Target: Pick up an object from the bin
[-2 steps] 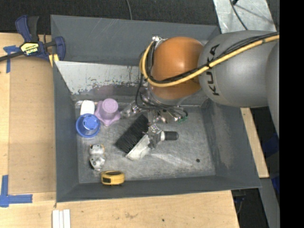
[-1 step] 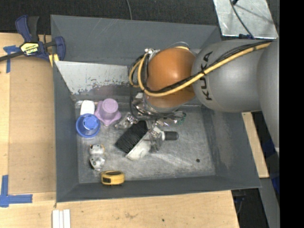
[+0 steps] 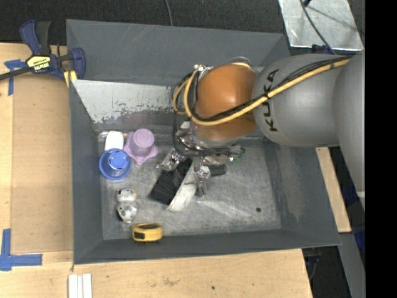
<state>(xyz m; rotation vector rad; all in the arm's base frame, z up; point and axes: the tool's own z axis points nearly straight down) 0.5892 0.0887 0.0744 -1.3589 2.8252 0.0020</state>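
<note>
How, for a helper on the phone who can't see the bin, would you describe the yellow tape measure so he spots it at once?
Look at the grey bin, along its wall at the bottom of the view. Left of centre on the floor lies the tape measure, below a small whitish trinket. It is the bin's only yellow thing, rounded with a dark middle.

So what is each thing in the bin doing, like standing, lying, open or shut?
gripper: open, low over the black block and white piece.
black block: lying flat, against the white piece.
white piece: lying flat.
lilac cup: standing, wide end down.
blue round thing: standing upright.
yellow tape measure: lying flat, tape wound in.
small white toy: lying, pose unclear.
</note>
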